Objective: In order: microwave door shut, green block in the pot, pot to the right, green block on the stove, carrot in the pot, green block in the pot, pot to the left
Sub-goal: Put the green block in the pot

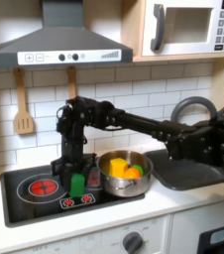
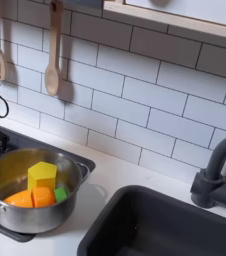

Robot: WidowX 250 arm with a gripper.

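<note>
The white microwave door (image 1: 188, 28) at the top right lies flush with its frame, its dark bar handle on the first exterior view's left. The green block (image 1: 77, 185) stands on the black stove (image 1: 25, 203) between the red burners and the pot. My gripper (image 1: 72, 173) points straight down around the block; its fingers are dark and merge with the stove, so their gap is unreadable. The steel pot (image 1: 112, 185) (image 2: 5, 170) sits at the stove's right end. Inside it lies the orange carrot (image 1: 133, 173) (image 2: 35, 198), green tip to the side, beside a yellow piece (image 2: 42, 174).
A grey sink (image 2: 155, 225) with a dark faucet (image 2: 221, 172) lies right of the stove. A wooden spoon (image 2: 52, 50) and a wooden spatula (image 1: 23, 109) hang on the tiled wall. The range hood (image 1: 59, 40) hangs above the stove. My arm (image 1: 144, 124) stretches in from the first exterior view's right.
</note>
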